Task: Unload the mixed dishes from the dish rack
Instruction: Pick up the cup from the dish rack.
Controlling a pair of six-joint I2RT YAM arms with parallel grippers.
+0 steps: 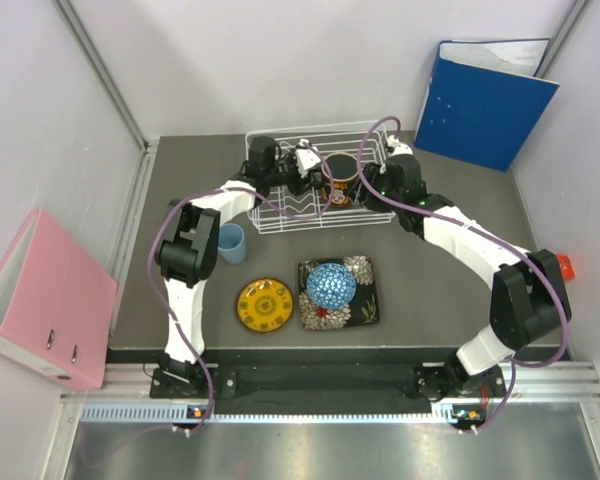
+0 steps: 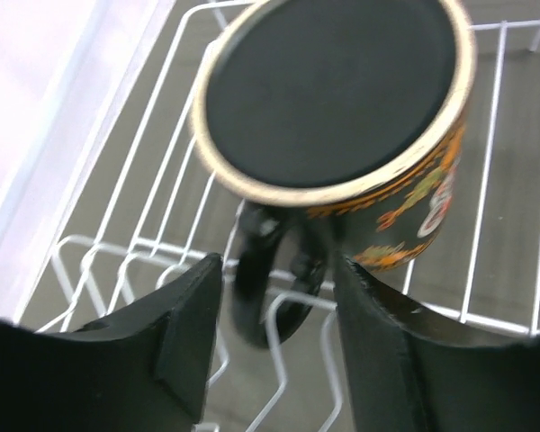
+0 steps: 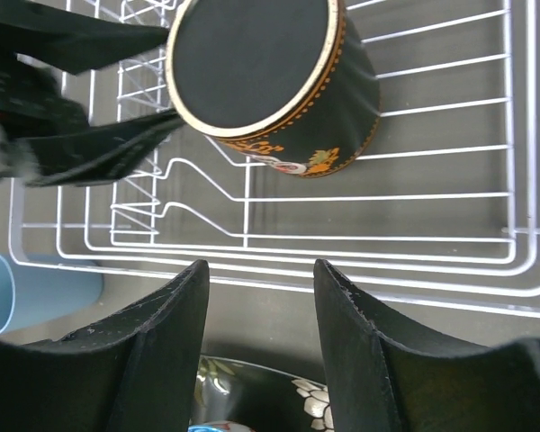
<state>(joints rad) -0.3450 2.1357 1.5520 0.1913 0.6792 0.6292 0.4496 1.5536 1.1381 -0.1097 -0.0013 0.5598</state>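
The last dish in the dish rack (image 1: 310, 228), at the far edge of the surface, is the dark patterned mug (image 2: 333, 99). It stands base up with none of its red inside showing. The light blue cup (image 1: 231, 243), yellow plate (image 1: 265, 305) and black square plate (image 1: 365, 300) with the blue bowl (image 1: 331, 286) on it sit out on the surface toward the near edge.

My left gripper (image 2: 274, 270) has its jaws parted on either side of the mug's handle (image 2: 256, 288). There is a gap on one side, so nothing is pinched yet. My right gripper (image 3: 261, 270) hangs over the rack's near rim, jaws apart and holding nothing.

To do this well, I judge I should centre the handle between my left jaws before closing, so that it doesn't twist the mug against the wires. Then I should lift straight up until the mouth clears the zigzag slots before carrying it toward the near edge. My right arm should stay back, out of that path.

My left wrist view alone shows the handle and how it sits between my jaws. My right wrist view hides the handle behind my left jaws, but it shows the mug's flowered side and the rack's near rim. Only the overhead view shows where free surface remains for setting down.
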